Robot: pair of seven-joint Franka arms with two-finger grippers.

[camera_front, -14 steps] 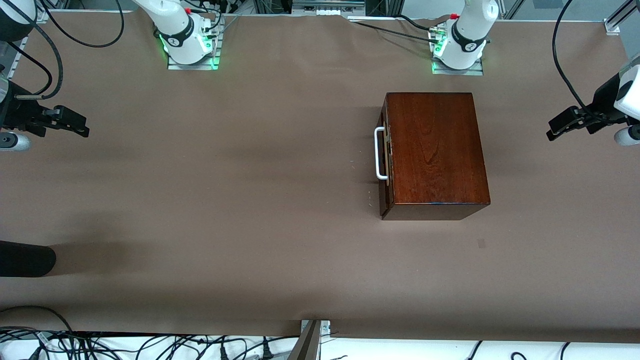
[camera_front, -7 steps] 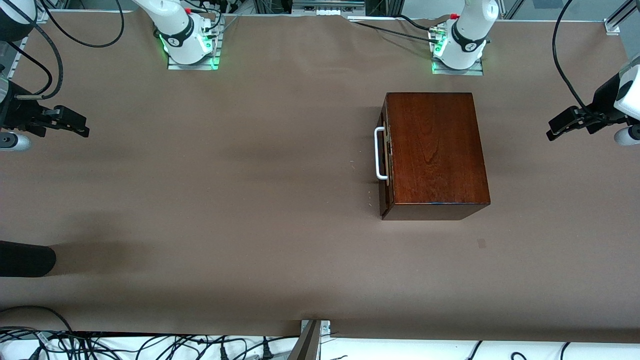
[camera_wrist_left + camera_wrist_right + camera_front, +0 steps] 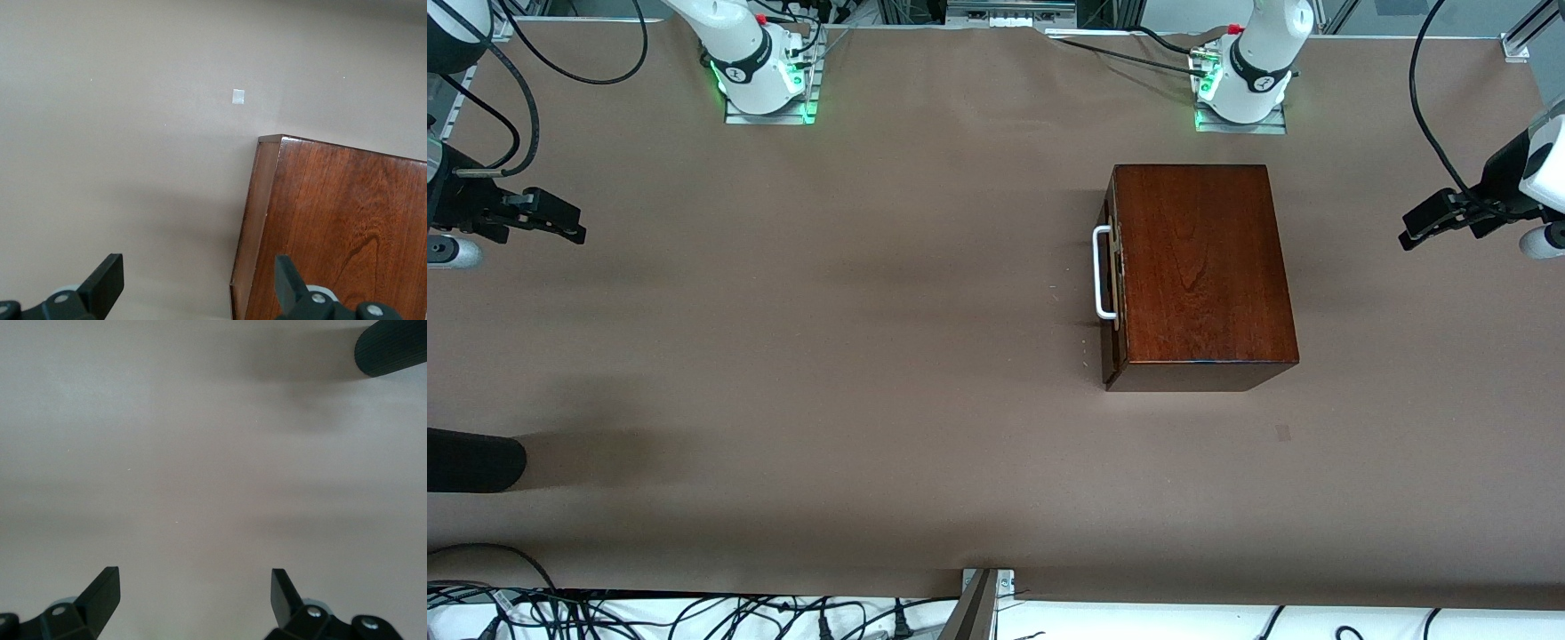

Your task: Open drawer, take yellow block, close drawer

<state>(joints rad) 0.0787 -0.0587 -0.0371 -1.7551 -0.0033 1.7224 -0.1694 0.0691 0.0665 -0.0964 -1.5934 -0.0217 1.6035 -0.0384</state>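
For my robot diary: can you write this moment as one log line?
drawer: closed | yellow block: unseen | left end effector: open, beside box | right end effector: open, over bare table

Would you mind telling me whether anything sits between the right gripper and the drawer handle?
Nothing visible does. Only bare table lies between the open right gripper and the white handle of the shut drawer.

Brown table covering (image 3: 871, 356) spread flat; small pale square mark (image 3: 1282, 433) lay on it; dark rounded cylinder (image 3: 471, 460) rested at the right arm's end; tangled cables (image 3: 649, 613) ran along the near edge.
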